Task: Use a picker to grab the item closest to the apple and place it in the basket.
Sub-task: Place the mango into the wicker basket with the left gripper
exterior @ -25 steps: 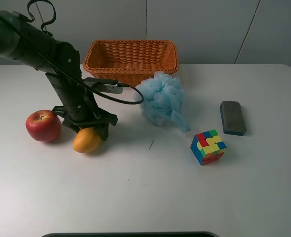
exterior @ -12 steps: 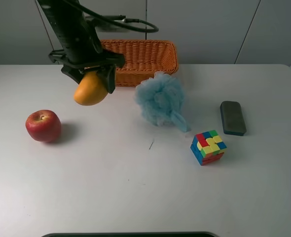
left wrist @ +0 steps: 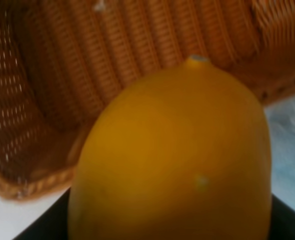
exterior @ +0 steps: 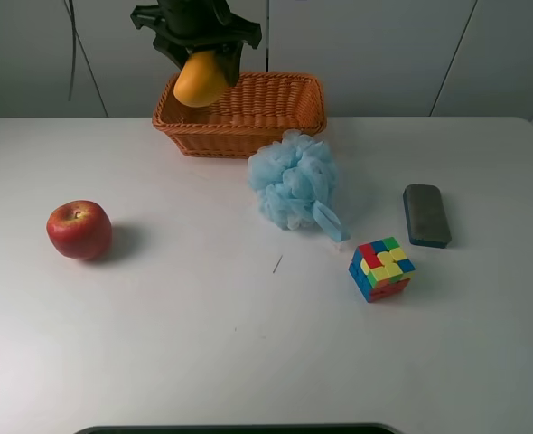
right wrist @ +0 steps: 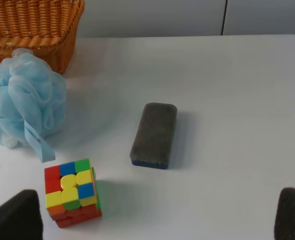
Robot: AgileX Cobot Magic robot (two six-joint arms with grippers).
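My left gripper (exterior: 201, 68) is shut on an orange-yellow mango (exterior: 201, 80) and holds it above the left part of the woven orange basket (exterior: 285, 113) at the back of the table. In the left wrist view the mango (left wrist: 172, 160) fills the frame with the basket's inside (left wrist: 62, 75) below it. The red apple (exterior: 79, 230) sits alone at the left of the table. My right gripper (right wrist: 157, 220) is open, with dark fingertips (right wrist: 17, 215) at the frame's corners, above the table's right side and empty.
A light blue bath pouf (exterior: 295, 183) lies just in front of the basket. A multicoloured puzzle cube (exterior: 380, 268) and a dark grey block (exterior: 426, 215) lie at the right; both show in the right wrist view, the cube (right wrist: 72, 192) and the block (right wrist: 154, 134).
My left gripper has lifted the mango from beside the apple and carried it up and back to above the basket. The apple and the other things have not moved.
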